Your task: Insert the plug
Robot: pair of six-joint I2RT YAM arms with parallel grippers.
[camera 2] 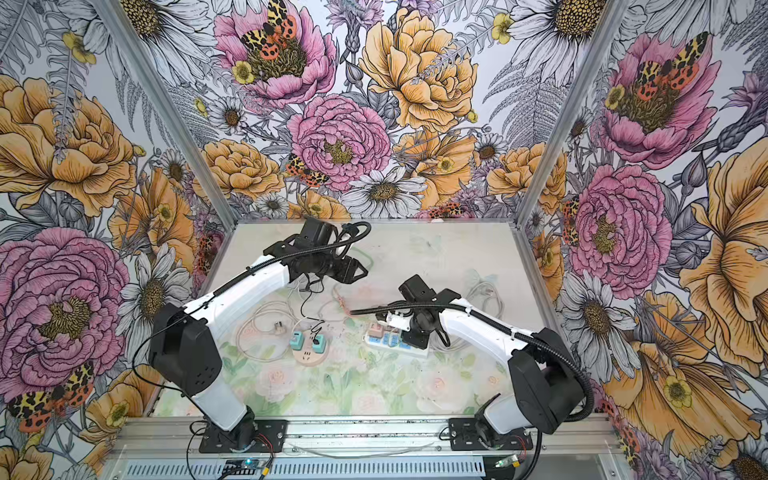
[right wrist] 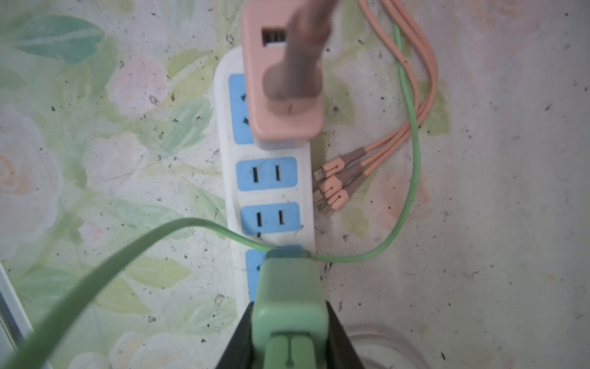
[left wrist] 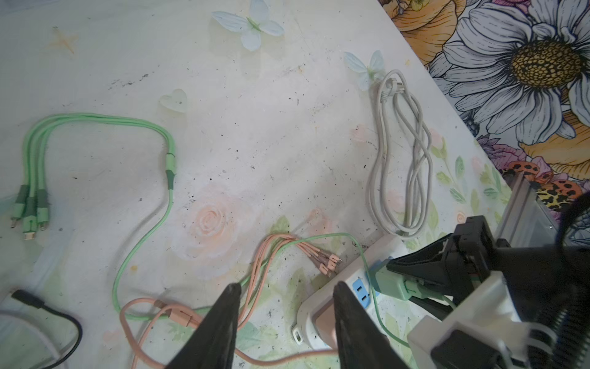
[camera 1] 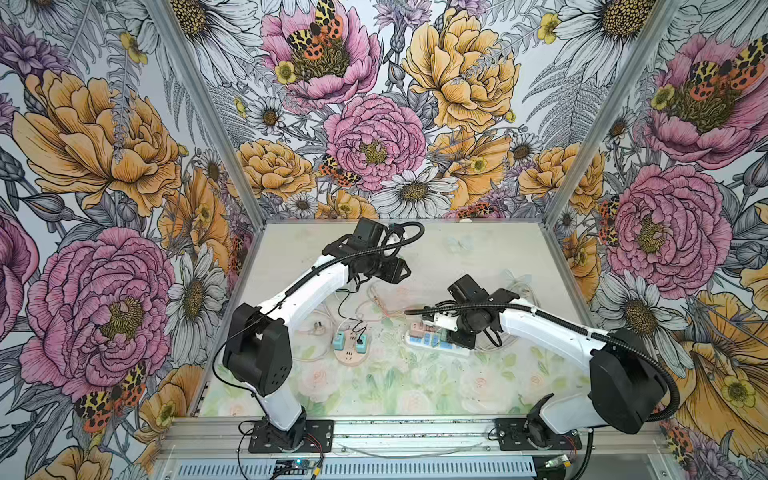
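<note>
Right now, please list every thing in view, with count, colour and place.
power strip: one, white and blue, right side.
pink adapter: one, pink, on the strip's end.
green adapter: one, green, strip's other end.
green cable: one, green, centre.
pink cable: one, pink, beside strip.
coiled cords: two, grey, one at strip's right end, one left of round socket.
round socket: one, pinkish, left of strip.
teal adapters: two, teal, on round socket.
black cable: one, black, at round socket.
left gripper: one, black, open above cables.
right gripper: one, black, holding green adapter.

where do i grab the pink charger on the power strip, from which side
Grip the pink charger by its two flat sides, left fingers coming down from above astride the cable. It stands upright on the power strip and its cable leaves the top.
</note>
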